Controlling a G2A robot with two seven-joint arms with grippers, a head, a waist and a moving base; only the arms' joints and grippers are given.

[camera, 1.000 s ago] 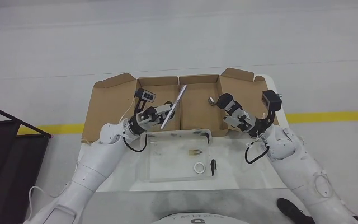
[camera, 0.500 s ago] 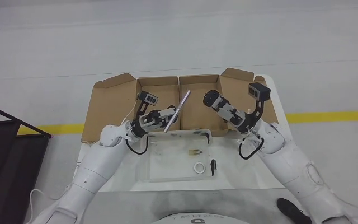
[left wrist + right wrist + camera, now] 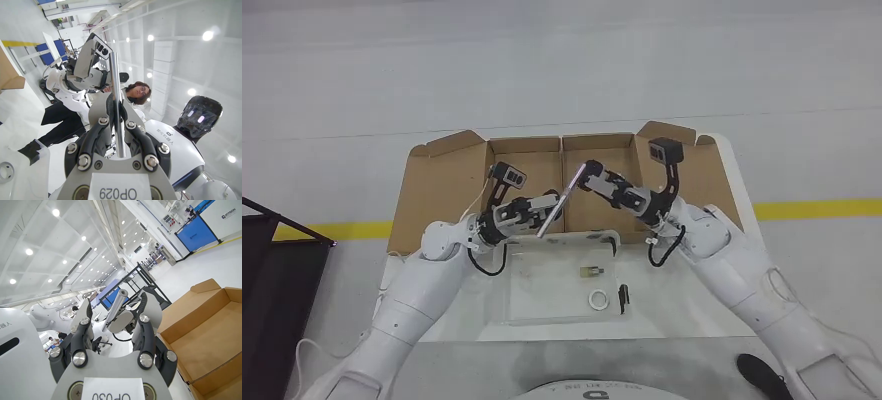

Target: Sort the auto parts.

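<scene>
The tan part (image 3: pixel 589 271) in the tray (image 3: pixel 542 305) is too small to identify.

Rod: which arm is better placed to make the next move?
Right, probably. The left pincer is shut on the rod at its lower part. The right pincer is open and lined up at the rod's free end, so it could just close.

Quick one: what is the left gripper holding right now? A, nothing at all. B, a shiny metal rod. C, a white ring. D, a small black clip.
B: in the left wrist view the left gripper is shut on the metal rod, which sticks out well past its fingertips.
</scene>
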